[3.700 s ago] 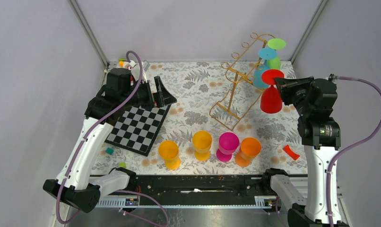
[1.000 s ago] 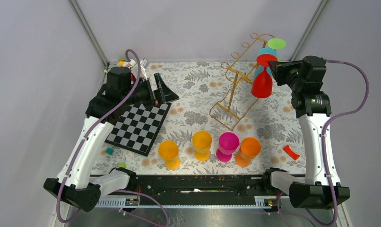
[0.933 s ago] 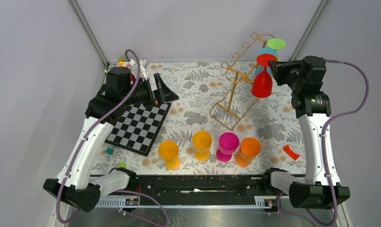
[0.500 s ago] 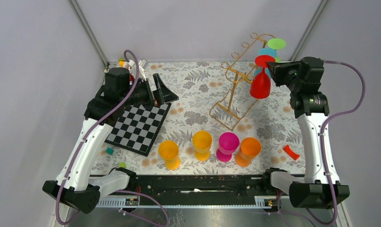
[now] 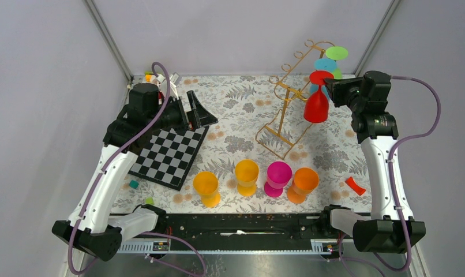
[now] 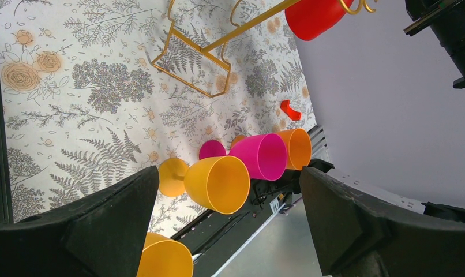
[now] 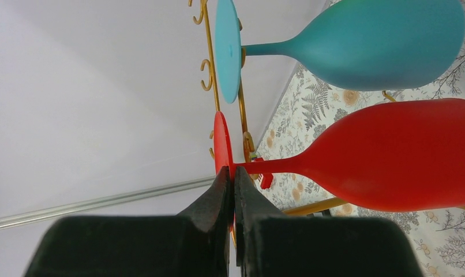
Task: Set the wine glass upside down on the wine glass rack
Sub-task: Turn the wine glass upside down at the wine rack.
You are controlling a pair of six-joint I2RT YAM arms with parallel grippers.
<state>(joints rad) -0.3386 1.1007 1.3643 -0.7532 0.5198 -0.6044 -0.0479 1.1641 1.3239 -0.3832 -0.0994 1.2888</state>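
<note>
On the gold wire wine glass rack (image 5: 283, 115), two glasses are hung upside down at its far right end: a blue glass (image 5: 325, 64) and, behind it, a green glass (image 5: 336, 53). A red wine glass (image 5: 317, 107) is held just in front of the blue one, on the right side of the rack, with its flat round foot up and its bowl down. It is pinched by the right hand (image 5: 328, 85), right where the thin stem meets the foot, and the two black fingers (image 7: 221, 190) are pressed almost together on it. In the right wrist view the red foot is seen close beside the gold rail, but it cannot be told if the rail is touched. The red glass is smooth and looks like plastic, with a long egg-shaped bowl. The left hand (image 5: 200, 112) is kept well to the left of the rack, spread wide, and nothing is held in it. In front of the rack, four cups are stood in a row on the flowery bench (image 5: 242, 109): an orange-yellow cup (image 5: 206, 186), a yellow cup (image 5: 246, 175), a pink cup (image 5: 278, 176) and an orange cup (image 5: 304, 182). A checkered board (image 5: 169, 156) is laid flat to the left of the rack.
</note>
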